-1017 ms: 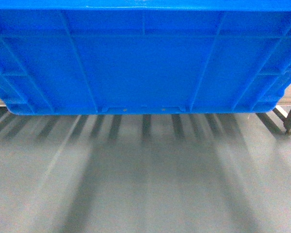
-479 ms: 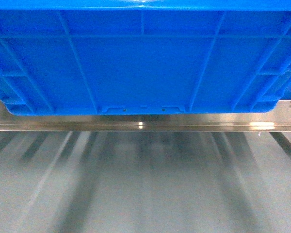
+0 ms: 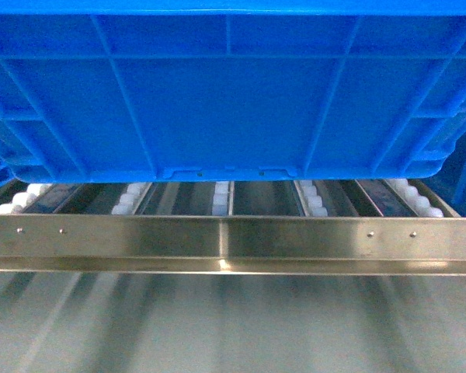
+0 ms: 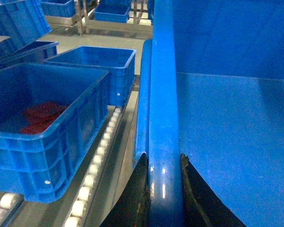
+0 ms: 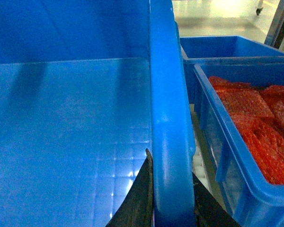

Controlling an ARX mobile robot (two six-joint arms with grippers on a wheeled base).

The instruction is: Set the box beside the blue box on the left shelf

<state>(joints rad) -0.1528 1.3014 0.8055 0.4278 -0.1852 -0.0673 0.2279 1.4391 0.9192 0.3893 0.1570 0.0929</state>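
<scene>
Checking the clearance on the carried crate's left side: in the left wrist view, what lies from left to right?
Crate with red contents → lane of white rollers → rim of the carried box, pinched by the left hand → the box's empty floor.

A blue crate [image 4: 47, 142] holding red pieces [image 4: 40, 116] sits near the camera, with an empty blue crate [image 4: 97, 66] just behind it. Elsewhere, another blue crate [image 5: 236, 189] is packed with red-orange material [image 5: 265, 132] above a grey floor [image 3: 233, 326].
</scene>
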